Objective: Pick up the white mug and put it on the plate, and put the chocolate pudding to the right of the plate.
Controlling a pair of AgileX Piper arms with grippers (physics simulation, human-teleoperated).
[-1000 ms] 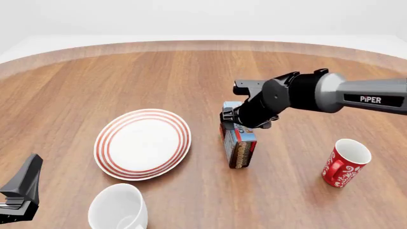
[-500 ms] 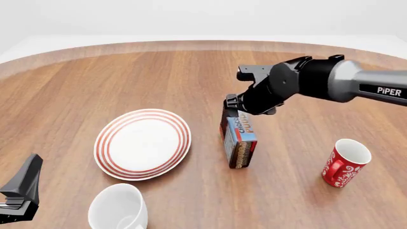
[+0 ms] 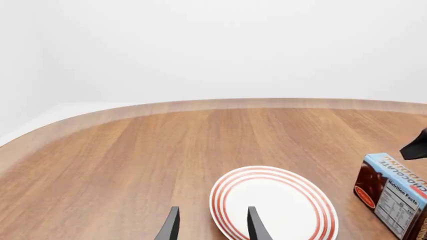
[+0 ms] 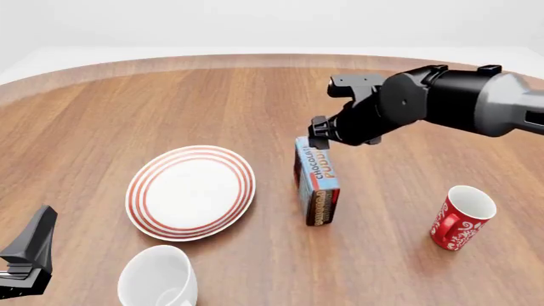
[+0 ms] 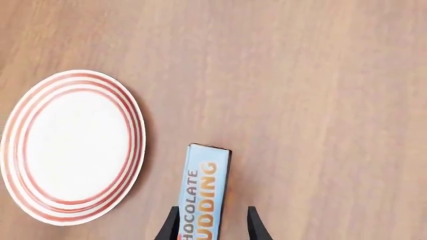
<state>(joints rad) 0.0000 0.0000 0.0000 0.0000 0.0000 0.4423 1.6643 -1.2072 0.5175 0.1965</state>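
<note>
The chocolate pudding (image 4: 318, 182) stands on its narrow edge on the table, just right of the plate (image 4: 191, 191), light-blue face up. My right gripper (image 4: 320, 135) is open above the box's far end, apart from it; in the right wrist view its fingertips (image 5: 254, 226) straddle the box (image 5: 203, 192) with a gap. The white mug (image 4: 158, 278) stands near the front edge, below the plate. My left gripper (image 4: 30, 254) is open and empty at the front left, left of the mug. The left wrist view shows the plate (image 3: 273, 206) and box (image 3: 393, 196).
A red mug with white patterns (image 4: 460, 217) stands to the right of the pudding box. The round wooden table's far edge (image 4: 255, 60) curves across the back. The right arm reaches in from the right above the table.
My right gripper has let go of the pudding box and risen up and back to the right. The box stays standing beside the plate. The left arm has not moved.
</note>
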